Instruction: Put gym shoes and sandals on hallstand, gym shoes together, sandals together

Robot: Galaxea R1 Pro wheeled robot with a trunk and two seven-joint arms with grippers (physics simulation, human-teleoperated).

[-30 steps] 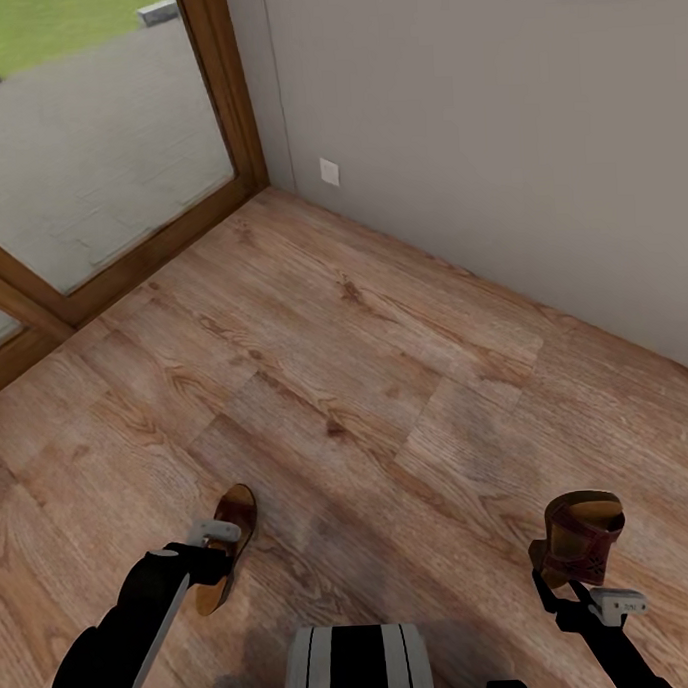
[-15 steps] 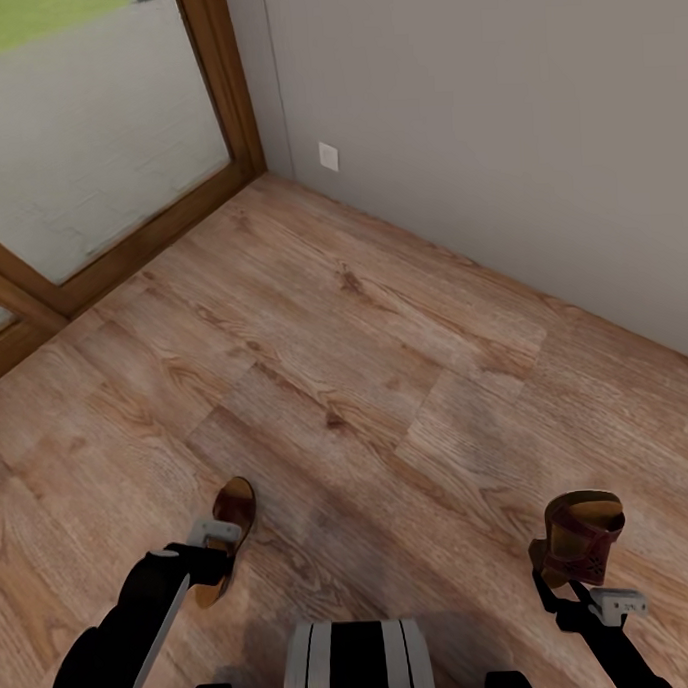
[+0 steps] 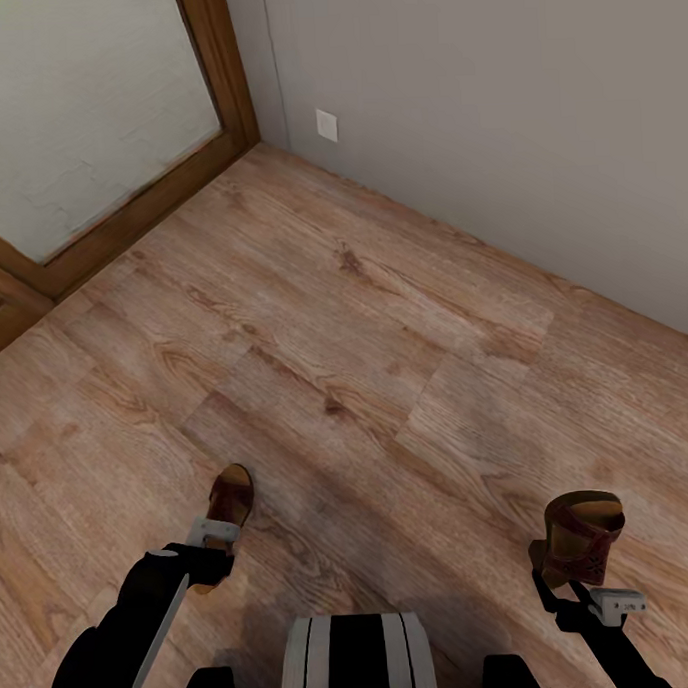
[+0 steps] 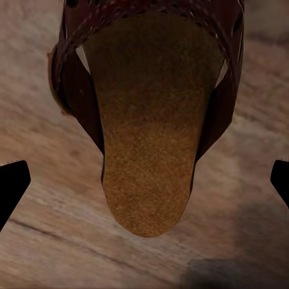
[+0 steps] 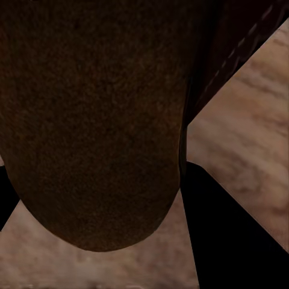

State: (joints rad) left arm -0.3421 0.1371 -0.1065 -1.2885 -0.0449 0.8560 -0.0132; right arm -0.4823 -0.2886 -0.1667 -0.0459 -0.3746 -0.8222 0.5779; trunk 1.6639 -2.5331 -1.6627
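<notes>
On the bare wooden floor (image 3: 383, 312), one sandal (image 3: 228, 501) lies under the open left gripper (image 3: 215, 550); the other sandal (image 3: 581, 536) is held in the right gripper (image 3: 575, 589), and could be shaken loose while being carried.

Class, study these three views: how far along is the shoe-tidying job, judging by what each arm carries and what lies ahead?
Done: one sandal is off the floor. In hand: the left gripper is open and empty above one sandal, the right gripper carries the other sandal, strap end up. Left: picking up the sandal on the floor and placing the pair side by side on the rack; ahead there is only bare floor, a wall and a glass door. The gym shoes' state cannot be judged.
</notes>
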